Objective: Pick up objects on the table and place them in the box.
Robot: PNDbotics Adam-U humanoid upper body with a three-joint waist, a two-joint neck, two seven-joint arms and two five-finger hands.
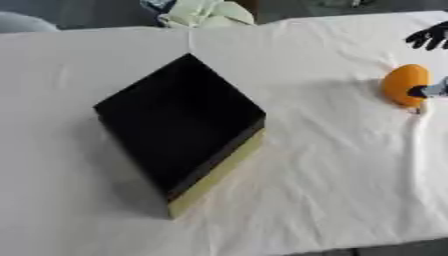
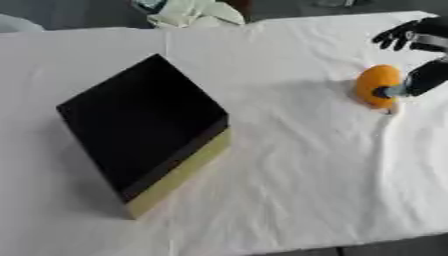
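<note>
Orange fruit (image 2: 377, 85) still on the cloth, far right, w/ right hand (image 2: 418, 79) open above it; no grip yet. Box (image 2: 140, 125) looks empty, so nothing's placed yet.

No text, label or number seems readable anywhere in either view.

I see the desk (image 1: 332, 200) covered by a wrinkled white cloth (image 2: 289, 165) that runs nearly edge to edge. Past its far edge, near the middle, lies a pale green crumpled bundle (image 1: 208, 13) with something bluish beside it. At the far left corner I make out a pale rounded shape (image 1: 22, 22).
</note>
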